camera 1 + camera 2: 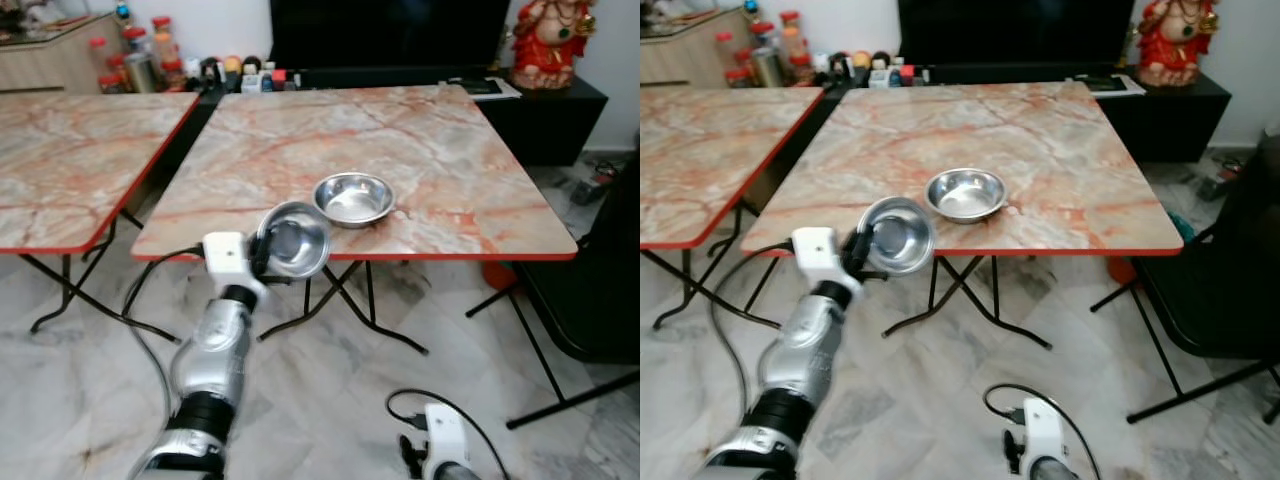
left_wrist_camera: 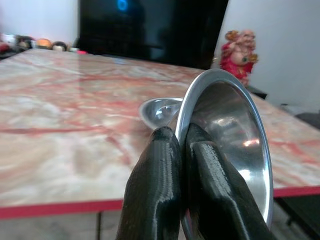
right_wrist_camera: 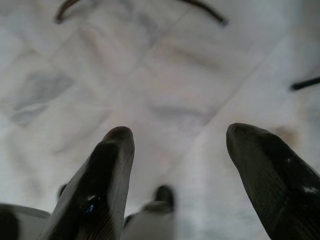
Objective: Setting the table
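Marble table (image 1: 440,170) | bowl (image 1: 353,198) empty | L hand (image 2: 181,145) pinching 2nd bowl (image 1: 292,238) rim | R hand (image 3: 177,150) spread

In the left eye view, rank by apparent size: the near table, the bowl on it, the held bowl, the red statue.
1. near table
2. red statue
3. bowl on the table and held bowl in the left gripper: too alike, and nearness differs.

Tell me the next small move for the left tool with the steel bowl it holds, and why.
Probably carry it forward over the marble-patterned table and level it. The left tool pinches the rim of the round shiny steel bowl, which is tilted on edge at the table's near red edge, beside the second steel bowl already resting there. The right tool hangs open above the floor.
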